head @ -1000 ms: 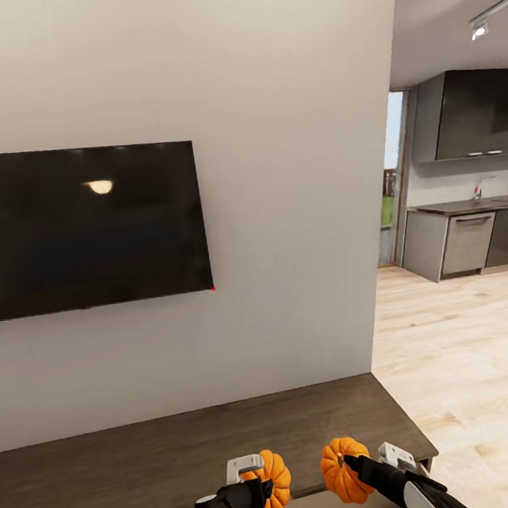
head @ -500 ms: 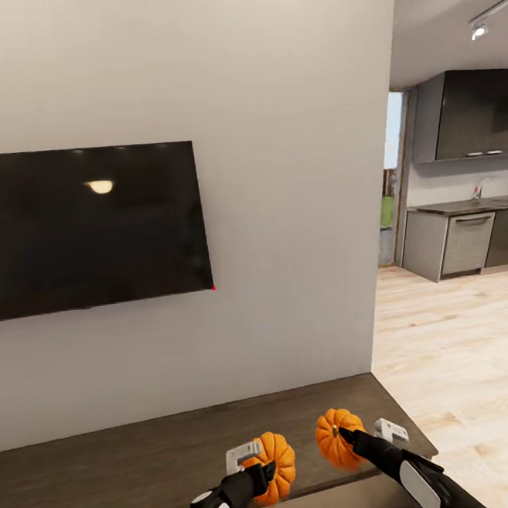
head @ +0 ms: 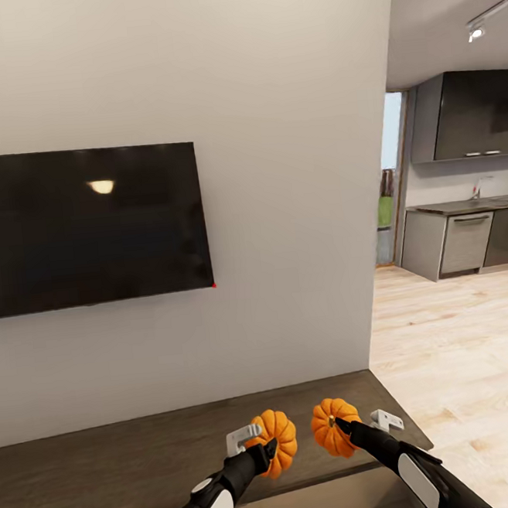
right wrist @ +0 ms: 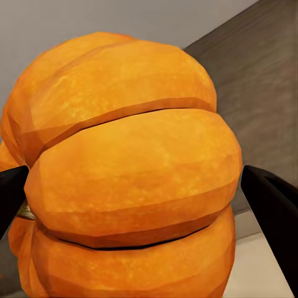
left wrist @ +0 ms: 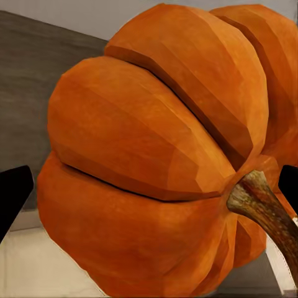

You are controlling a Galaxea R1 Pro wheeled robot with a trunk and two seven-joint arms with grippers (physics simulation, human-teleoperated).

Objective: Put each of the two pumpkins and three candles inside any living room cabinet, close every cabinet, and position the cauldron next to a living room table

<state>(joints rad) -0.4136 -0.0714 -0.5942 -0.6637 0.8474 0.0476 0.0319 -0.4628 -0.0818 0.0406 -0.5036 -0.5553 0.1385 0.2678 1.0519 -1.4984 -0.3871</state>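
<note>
Two bright-orange ribbed pumpkins hang side by side just above the right end of the long dark-brown cabinet (head: 112, 470). My left gripper (head: 270, 448) is shut on the left pumpkin (head: 278, 438). That pumpkin (left wrist: 149, 174) looms large in the left wrist view, stem to one side, with a black fingertip (left wrist: 12, 198) at its flank. My right gripper (head: 340, 426) is shut on the right pumpkin (head: 333, 430). In the right wrist view this pumpkin (right wrist: 130, 180) sits between black fingers (right wrist: 273, 211). The candles, cauldron and table are out of view.
A black TV (head: 88, 227) hangs on the beige wall above the cabinet. A pale beige surface (head: 309, 505) shows below the cabinet's front edge, between my arms. To the right, light wood floor (head: 458, 358) leads to grey kitchen cupboards (head: 463, 243).
Both arms have lifted and reached forward, carrying the pumpkins further over the cabinet top. The view has shifted slightly.
</note>
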